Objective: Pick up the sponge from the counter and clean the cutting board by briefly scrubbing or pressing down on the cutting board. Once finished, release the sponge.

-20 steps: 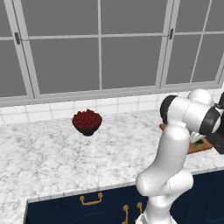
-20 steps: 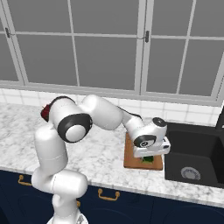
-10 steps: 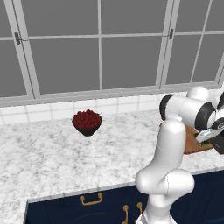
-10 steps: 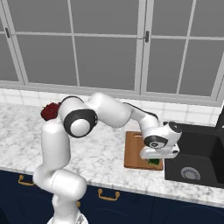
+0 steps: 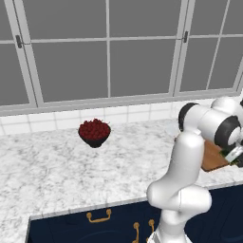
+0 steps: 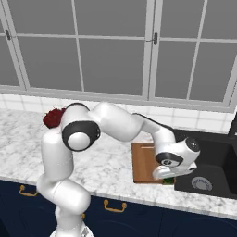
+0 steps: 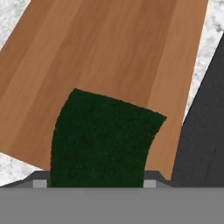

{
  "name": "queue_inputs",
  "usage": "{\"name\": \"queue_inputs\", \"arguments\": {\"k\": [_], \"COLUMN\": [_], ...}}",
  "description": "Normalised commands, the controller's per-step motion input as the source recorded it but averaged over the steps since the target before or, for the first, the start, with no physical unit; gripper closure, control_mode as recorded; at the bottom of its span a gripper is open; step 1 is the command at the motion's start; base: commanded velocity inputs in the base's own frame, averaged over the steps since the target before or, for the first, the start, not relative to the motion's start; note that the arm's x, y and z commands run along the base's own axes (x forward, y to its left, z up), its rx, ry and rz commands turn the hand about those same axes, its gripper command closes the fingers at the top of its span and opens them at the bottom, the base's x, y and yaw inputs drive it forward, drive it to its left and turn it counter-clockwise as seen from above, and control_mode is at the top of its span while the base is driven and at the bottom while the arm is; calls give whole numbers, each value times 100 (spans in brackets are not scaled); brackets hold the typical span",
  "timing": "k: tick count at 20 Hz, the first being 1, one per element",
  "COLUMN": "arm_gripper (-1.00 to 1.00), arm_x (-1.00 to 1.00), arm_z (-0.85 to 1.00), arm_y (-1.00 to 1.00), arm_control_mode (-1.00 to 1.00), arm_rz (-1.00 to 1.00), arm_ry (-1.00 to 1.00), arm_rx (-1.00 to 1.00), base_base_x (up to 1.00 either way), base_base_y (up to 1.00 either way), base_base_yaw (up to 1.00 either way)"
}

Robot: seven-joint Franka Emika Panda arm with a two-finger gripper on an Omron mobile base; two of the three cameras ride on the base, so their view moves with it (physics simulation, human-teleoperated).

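Observation:
The sponge (image 7: pixel 103 140) shows its dark green scrubbing face in the hand view, held between my two fingertips (image 7: pixel 39 183). My gripper (image 7: pixel 94 181) is shut on it, just above the reddish-brown cutting board (image 7: pixel 109 48). From the right base view the gripper (image 6: pixel 169 176) hangs low over the cutting board's (image 6: pixel 144 162) front right corner, with a sliver of green sponge (image 6: pixel 168 180) under it. In the left base view the hand (image 5: pixel 235 157) sits at the far right, over the cutting board (image 5: pixel 212 157). The white marble counter (image 6: pixel 106 162) carries the board.
The black sink basin (image 6: pixel 213 159) lies directly right of the board, its edge dark (image 7: pixel 201 144) in the hand view. A dark bowl of red fruit (image 5: pixel 94 132) stands well left on the counter, near the tiled wall. Navy cabinets with gold handles (image 6: pixel 115 206) run below.
My gripper has carried the sponge from the middle of the board toward its front right corner beside the sink, and it has come lower.

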Motion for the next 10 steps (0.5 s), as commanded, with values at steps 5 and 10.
{"name": "queue_inputs", "arguments": {"k": [5,10], "arm_gripper": [100,100], "arm_x": [-32,0], "arm_z": [0,0], "arm_y": [34,96], "arm_control_mode": [-100,-100], "arm_rz": [0,0], "arm_ry": [-10,0], "arm_rx": [-13,-21], "base_base_x": [0,0], "base_base_y": [0,0], "base_base_yaw": [0,0]}}
